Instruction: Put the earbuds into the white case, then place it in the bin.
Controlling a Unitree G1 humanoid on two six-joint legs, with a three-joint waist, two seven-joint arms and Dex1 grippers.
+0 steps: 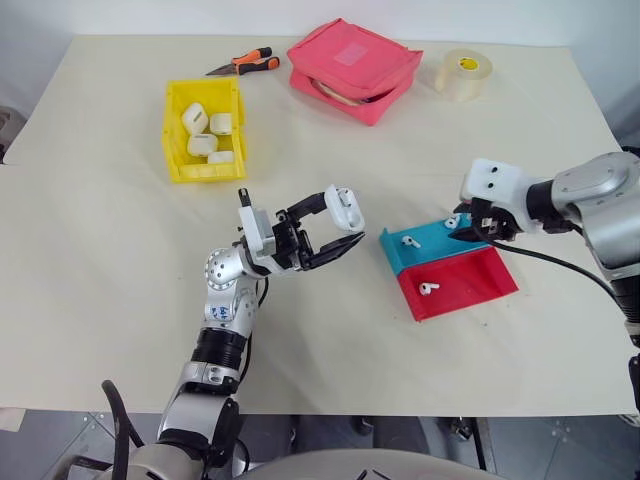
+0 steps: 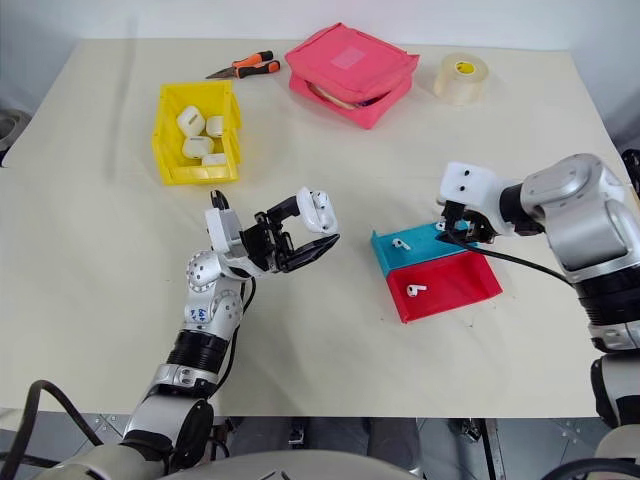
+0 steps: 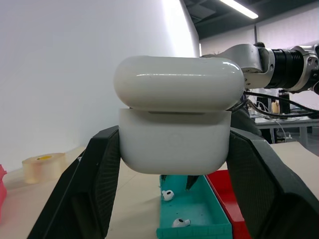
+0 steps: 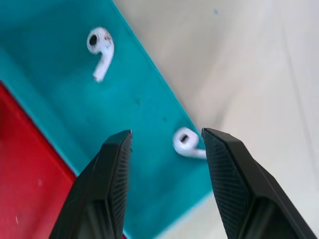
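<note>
Right gripper [image 4: 166, 137] hovered open over teal tray [image 4: 144, 89], nearest earbud [image 4: 187, 144] just between fingertips, stem toward right edge. Left gripper [image 1: 335, 228] clamped white case [image 1: 343, 208], mid-frame.

No readable text for you anywhere, pale patch on the pink pouch [image 1: 352, 55] blank as far as you can tell, yellow core of the tape roll [image 1: 463, 73] unlettered
</note>
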